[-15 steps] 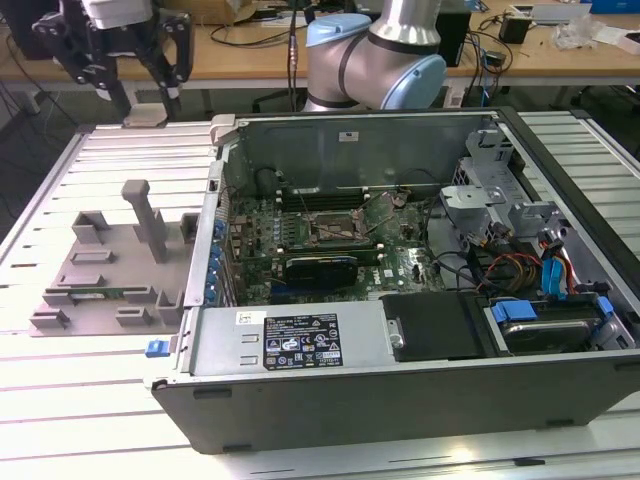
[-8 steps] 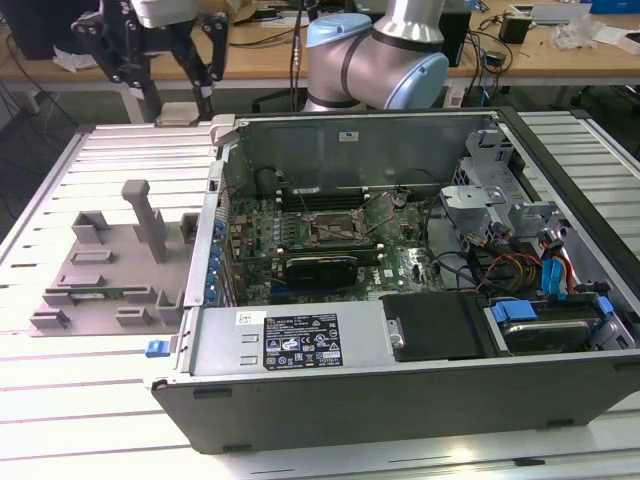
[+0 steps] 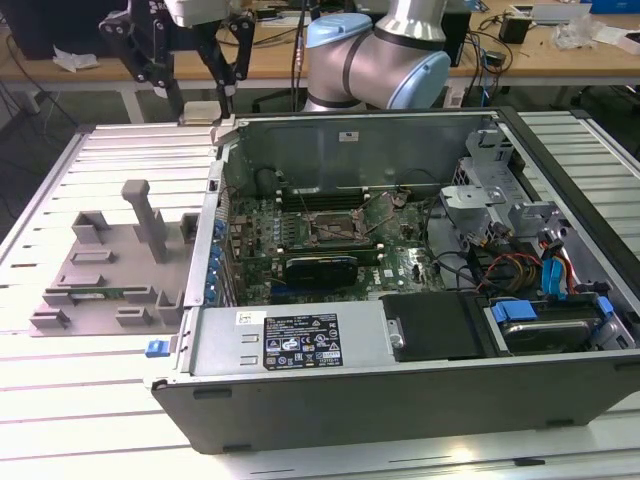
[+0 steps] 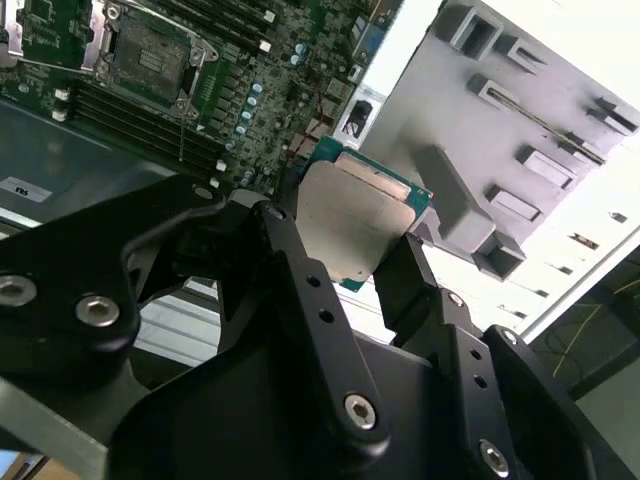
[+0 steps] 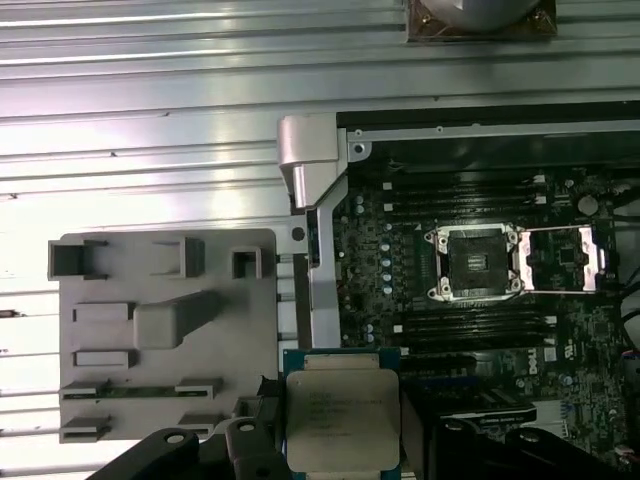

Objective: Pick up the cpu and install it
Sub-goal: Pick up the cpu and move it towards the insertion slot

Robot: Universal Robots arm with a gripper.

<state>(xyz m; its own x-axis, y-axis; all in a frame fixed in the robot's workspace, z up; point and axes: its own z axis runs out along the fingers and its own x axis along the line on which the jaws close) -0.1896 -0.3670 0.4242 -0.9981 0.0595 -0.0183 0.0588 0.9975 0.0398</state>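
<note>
In both wrist views, my gripper [image 5: 343,445] [image 4: 345,255] is shut on the cpu [image 5: 342,410] [image 4: 362,215], a flat square chip with a dull silver top and a green edge. One dark finger presses on each side of it. The chip hangs in the air above the side wall of the open computer case [image 3: 400,350], between the grey plastic tray [image 5: 170,330] [image 3: 110,265] and the motherboard. The open cpu socket [image 5: 475,262] [image 3: 335,228] [image 4: 150,55], with its metal frame flipped up, lies further in on the board. In the exterior view my gripper [image 3: 198,85] is high above the case's far corner on that view's left.
The case lies open on a slatted metal table [image 3: 80,400]. A long black card [image 3: 320,268] sits on the board in front of the socket. Drive cages and cables [image 3: 520,240] fill the case on the exterior view's right. The arm's base [image 3: 375,60] stands behind the case.
</note>
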